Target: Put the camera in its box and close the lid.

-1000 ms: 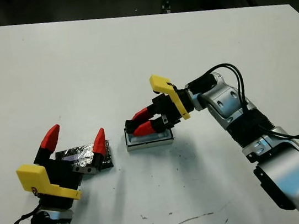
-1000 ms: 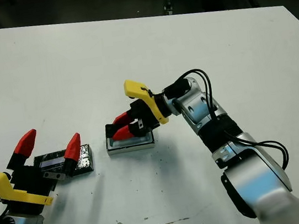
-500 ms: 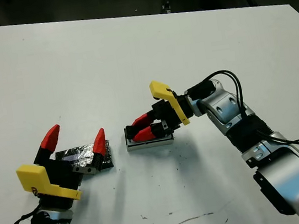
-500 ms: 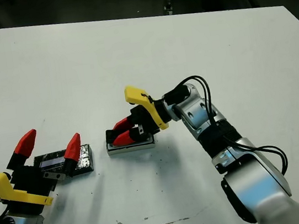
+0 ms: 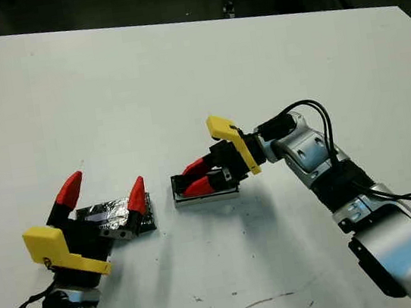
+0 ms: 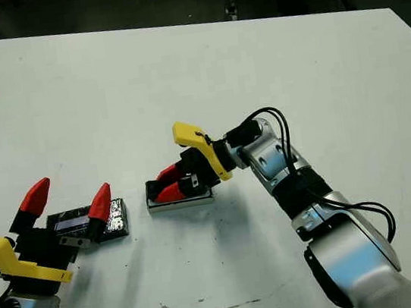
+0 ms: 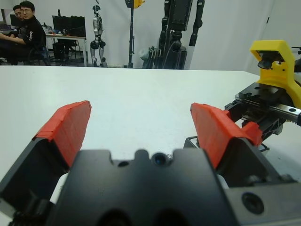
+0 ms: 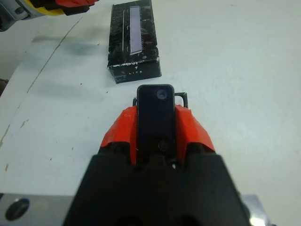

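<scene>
Right gripper (image 5: 198, 182) low, jaws nearly together; left gripper (image 5: 102, 194) level, jaws spread wide.

camera (image 8: 155, 116): glossy black | box (image 5: 206, 194): white rim, black outer edge | lid (image 8: 133, 41): black, crinkled silvery foil top, pale strip down its middle | left gripper (image 5: 102, 195): red fingers, black body, yellow mount | right gripper (image 5: 191, 178): red fingers, yellow mount | table (image 5: 141, 79): white, dark scuff marks

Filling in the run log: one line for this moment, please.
right tool: shut on camera, over box | left tool: open, by lid | lid off
</scene>
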`<state>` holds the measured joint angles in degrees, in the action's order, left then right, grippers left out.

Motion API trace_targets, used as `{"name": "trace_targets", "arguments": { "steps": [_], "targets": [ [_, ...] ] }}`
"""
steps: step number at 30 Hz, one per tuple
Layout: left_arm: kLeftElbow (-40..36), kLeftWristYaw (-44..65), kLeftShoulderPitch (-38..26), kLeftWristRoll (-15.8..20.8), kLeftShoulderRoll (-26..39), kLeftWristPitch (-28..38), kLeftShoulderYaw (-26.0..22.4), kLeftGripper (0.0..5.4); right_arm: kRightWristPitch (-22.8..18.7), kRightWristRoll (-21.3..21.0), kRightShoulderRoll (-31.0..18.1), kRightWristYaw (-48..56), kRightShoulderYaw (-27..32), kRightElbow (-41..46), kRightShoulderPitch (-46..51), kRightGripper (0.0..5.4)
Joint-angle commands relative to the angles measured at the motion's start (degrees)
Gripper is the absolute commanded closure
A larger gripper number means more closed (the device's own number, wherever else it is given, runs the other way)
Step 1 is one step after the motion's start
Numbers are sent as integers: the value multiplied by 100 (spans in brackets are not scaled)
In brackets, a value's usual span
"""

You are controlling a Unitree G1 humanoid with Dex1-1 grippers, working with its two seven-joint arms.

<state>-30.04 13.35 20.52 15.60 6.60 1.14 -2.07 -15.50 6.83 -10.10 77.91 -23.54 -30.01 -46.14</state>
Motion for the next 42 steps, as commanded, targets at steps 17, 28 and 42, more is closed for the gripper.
{"name": "trace_targets", "arguments": {
  "steps": [17, 28, 42],
  "targets": [
    [48, 8, 80, 0, 22, 27, -7, 0, 48, -99, -429, 77, 25, 128, 131, 374],
    [45, 29, 77, 53, 30, 20, -2, 0, -72, -177, -505, 216, -166, 202, 112, 356],
    [96, 33, 48, 26, 29, 62, 3, 0, 715, -286, -468, 334, -206, 101, 101, 143]
  ]
}}
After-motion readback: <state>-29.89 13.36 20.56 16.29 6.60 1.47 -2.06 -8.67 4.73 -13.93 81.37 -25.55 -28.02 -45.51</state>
